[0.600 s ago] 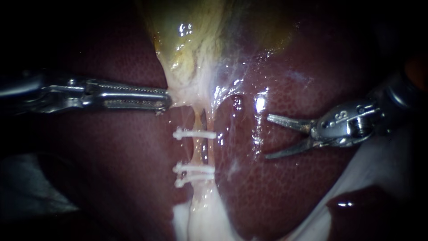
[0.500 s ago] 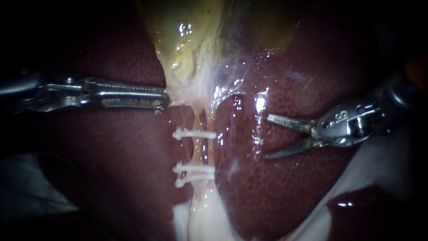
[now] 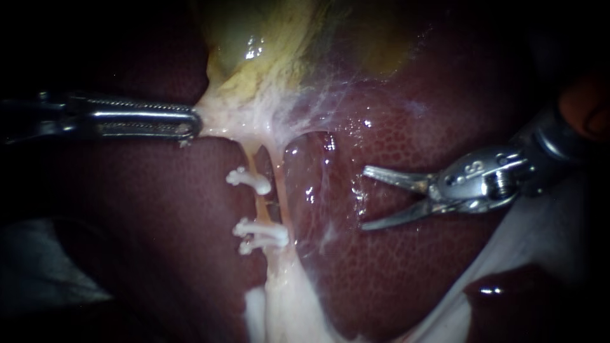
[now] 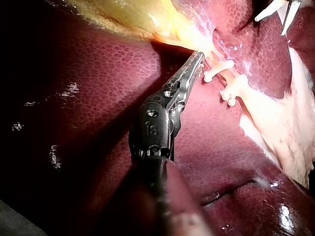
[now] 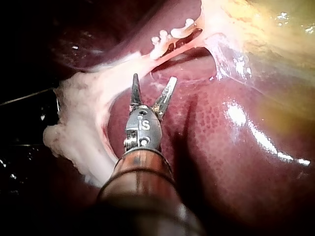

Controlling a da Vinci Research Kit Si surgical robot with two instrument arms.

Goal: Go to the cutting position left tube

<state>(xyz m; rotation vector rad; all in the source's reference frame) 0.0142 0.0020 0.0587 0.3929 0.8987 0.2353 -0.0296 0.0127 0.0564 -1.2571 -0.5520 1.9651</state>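
The left tube [image 3: 258,204], stretched below the gallbladder [image 3: 273,57] tissue clamped in the left instrument [image 3: 190,124], is judged not yet reached: the right instrument [image 3: 364,198], jaws wide open and empty, must be carried across the liver [image 3: 394,267] to straddle it between the clips [image 3: 249,180].

R wrist view only. Right instrument [image 5: 153,77] comes in from below: reddish-brown shaft, metal wrist, two slim pointed jaws spread in a V w/ nothing between them. Jaws sit over dark red liver [image 5: 221,147]; contact w/ it can't be told. Just ahead of tips: thin pinkish tube [image 5: 183,46], stretched taut, w/ white clips [image 5: 167,38] across it. Beyond tube: yellowish gallbladder [image 5: 266,29]. Beside instrument: lump of pale fatty tissue [image 5: 81,113], one strand running toward clips.
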